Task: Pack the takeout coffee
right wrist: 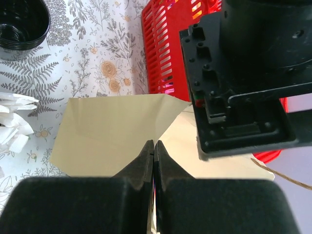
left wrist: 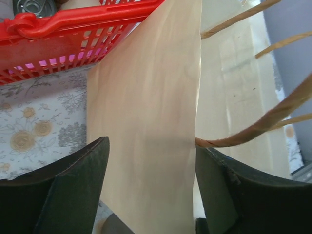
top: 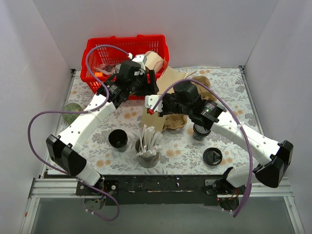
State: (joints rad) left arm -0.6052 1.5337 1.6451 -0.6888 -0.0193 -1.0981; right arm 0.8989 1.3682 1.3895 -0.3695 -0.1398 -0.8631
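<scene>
The takeout coffee point(top: 199, 132), a dark lidded cup, stands right of centre and is mostly hidden under my right arm. A brown paper bag point(top: 168, 80) stands in front of the red basket. My left gripper point(top: 148, 80) is open at the bag's top. In the left wrist view its fingers point(left wrist: 151, 144) straddle a wall of the bag point(left wrist: 146, 92) without closing on it. My right gripper point(top: 150, 107) is shut on a folded edge of the bag. The right wrist view shows its pads point(right wrist: 154, 142) pinched on the paper point(right wrist: 107, 131).
A red basket point(top: 97, 53) stands at the back left. A lidless black cup point(top: 118, 139), a grey holder of white packets point(top: 147, 148) and a loose black lid point(top: 212, 156) sit near the front. A cardboard carrier point(top: 174, 121) lies by the bag. A green ball point(top: 72, 111) is at the left edge.
</scene>
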